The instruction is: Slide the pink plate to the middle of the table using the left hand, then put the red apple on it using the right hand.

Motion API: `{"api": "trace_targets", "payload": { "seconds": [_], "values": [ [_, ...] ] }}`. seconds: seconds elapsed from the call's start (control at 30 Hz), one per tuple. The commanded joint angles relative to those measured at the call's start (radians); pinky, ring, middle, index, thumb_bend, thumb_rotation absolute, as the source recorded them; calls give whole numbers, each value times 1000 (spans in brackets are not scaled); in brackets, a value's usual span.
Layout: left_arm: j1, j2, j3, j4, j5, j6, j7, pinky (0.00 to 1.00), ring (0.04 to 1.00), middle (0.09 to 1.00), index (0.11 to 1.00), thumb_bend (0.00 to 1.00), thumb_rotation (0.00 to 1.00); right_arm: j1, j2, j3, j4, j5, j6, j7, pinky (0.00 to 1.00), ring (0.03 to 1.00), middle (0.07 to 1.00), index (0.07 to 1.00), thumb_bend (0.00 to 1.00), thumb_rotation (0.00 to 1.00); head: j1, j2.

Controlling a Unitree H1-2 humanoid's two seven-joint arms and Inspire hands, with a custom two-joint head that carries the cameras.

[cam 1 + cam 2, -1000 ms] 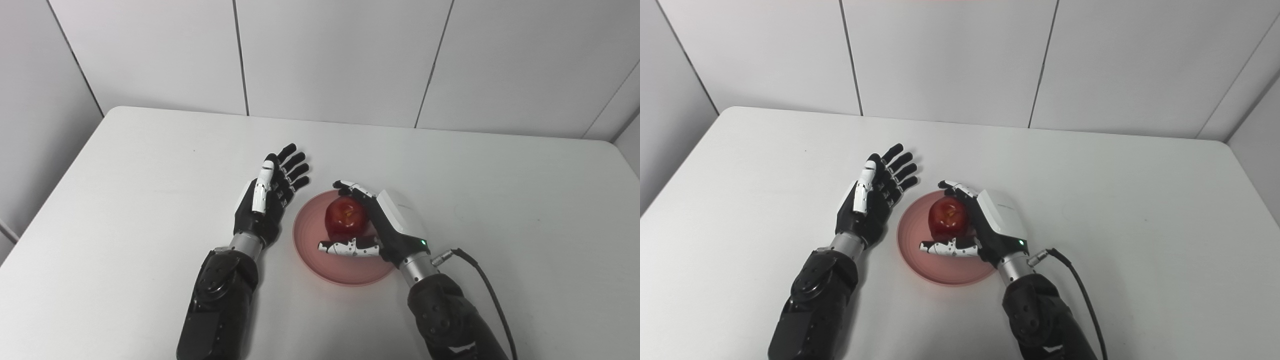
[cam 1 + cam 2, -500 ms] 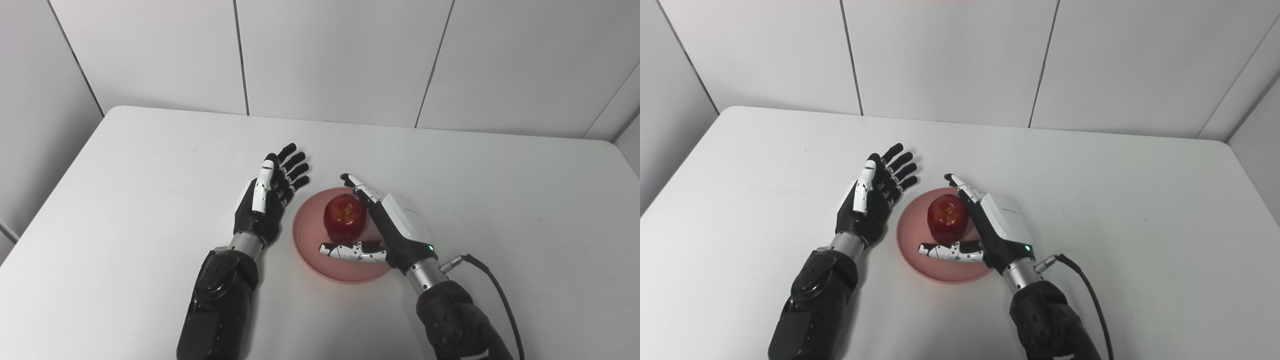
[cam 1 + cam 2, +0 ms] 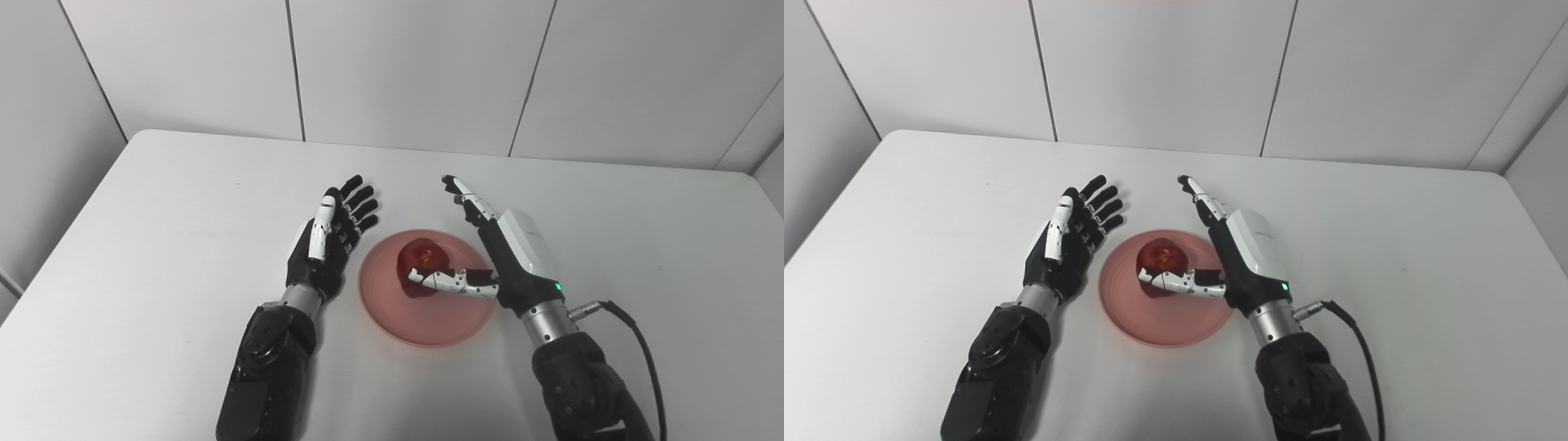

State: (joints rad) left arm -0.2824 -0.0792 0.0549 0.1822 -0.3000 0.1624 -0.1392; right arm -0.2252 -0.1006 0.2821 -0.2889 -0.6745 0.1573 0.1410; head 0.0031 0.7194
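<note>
One red apple (image 3: 422,260) sits on one pink plate (image 3: 429,318) mid-table (image 3: 153,245) (white, grey-panelled walls behind). Two hands: left hand (image 3: 327,245) and right hand (image 3: 502,257) both spread wide, holding nothing.

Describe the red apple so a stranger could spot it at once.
On the white table, between the two black robot hands, lies a round pink plate. The red apple sits on the plate's far half, partly behind the right hand's white thumb. It is the only red, rounded thing there.
</note>
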Motion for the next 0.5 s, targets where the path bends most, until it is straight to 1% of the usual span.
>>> {"api": "trace_targets", "payload": {
  "seconds": [0.0, 0.07, 0.17, 0.3, 0.47],
  "values": [
    [34, 7, 4, 41, 1, 75, 18, 882, 894, 888, 865, 349, 1000, -47, 13, -25, -47, 21, 7, -12, 755, 851, 896, 924, 1000, 574, 0, 1],
    [32, 7, 5, 42, 2, 75, 20, 879, 894, 887, 863, 351, 1000, -53, 14, -42, -61, 26, 0, -17, 743, 843, 890, 918, 1000, 570, -2, 1],
    [32, 6, 6, 41, 3, 75, 24, 870, 888, 882, 858, 353, 1000, -60, 15, -65, -74, 30, -3, -24, 759, 849, 890, 910, 1000, 563, -3, 1],
    [33, 5, 8, 41, 5, 76, 27, 867, 882, 878, 854, 359, 1000, -57, 18, -87, -75, 14, 2, -37, 742, 842, 880, 903, 1000, 592, -4, 2],
    [33, 8, 5, 41, 13, 71, 27, 868, 878, 880, 859, 355, 1000, -37, 20, -129, -56, 28, 2, -68, 760, 858, 885, 910, 1000, 629, -5, 3]
  ]
}}
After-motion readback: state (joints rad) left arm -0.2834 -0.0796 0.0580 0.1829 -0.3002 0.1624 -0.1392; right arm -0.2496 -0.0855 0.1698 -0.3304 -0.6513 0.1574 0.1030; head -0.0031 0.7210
